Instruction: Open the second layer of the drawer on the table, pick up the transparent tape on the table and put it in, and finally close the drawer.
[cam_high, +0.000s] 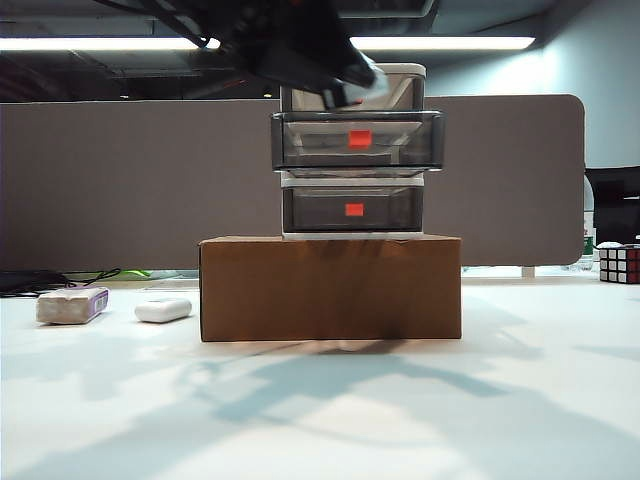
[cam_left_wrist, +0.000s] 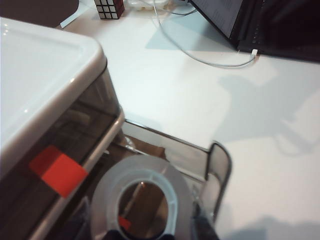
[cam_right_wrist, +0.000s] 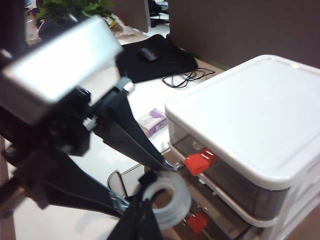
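The drawer (cam_high: 352, 150) is a white three-tier unit standing on a brown box. Its second layer (cam_high: 357, 140) is pulled out toward the front, and its smoky wall (cam_left_wrist: 220, 167) shows in the left wrist view. The transparent tape (cam_left_wrist: 142, 192) is a clear whitish roll held across its width by my left gripper (cam_left_wrist: 142, 227), which hangs just above the open tier. In the exterior view the tape (cam_high: 362, 88) sits at the unit's top front. In the right wrist view the tape (cam_right_wrist: 170, 200) hangs beside my right gripper (cam_right_wrist: 136, 223), whose dark fingers are together, holding nothing.
The brown cardboard box (cam_high: 330, 285) carries the drawer unit. On the table's (cam_high: 320, 400) left lie a grey-purple block (cam_high: 72, 305) and a white oblong case (cam_high: 163, 309). A Rubik's cube (cam_high: 618, 263) sits far right. A white cable (cam_left_wrist: 200, 55) runs to the right of the unit.
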